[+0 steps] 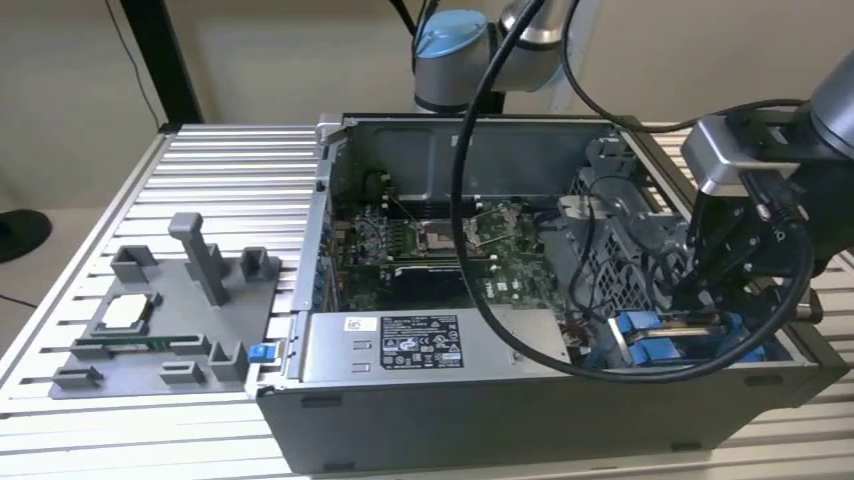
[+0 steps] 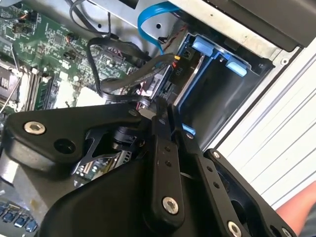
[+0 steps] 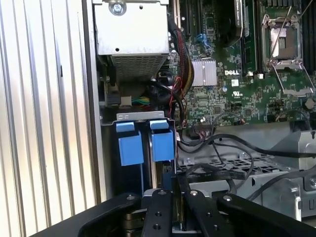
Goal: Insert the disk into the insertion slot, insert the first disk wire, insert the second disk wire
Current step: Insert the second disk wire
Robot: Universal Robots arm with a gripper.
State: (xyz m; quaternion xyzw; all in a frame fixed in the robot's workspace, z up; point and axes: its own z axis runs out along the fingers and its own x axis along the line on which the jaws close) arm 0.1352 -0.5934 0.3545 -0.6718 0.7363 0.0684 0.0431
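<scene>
Down in the near corner of the open computer case (image 1: 534, 420), at the exterior view's right, the gripper (image 1: 705, 300) reaches into the drive bay (image 3: 143, 140) with its blue tabs. Much stays hidden: the gripper's own black body covers the lower part of both wrist views, and the disk (image 3: 167, 178) shows as little more than a thin edge between the blue rails. The fingers (image 2: 163, 163) stand nearly together, with a narrow gap, and seem to pinch something slim by a black wire (image 2: 128, 79); whether they truly grip it cannot be told.
</scene>
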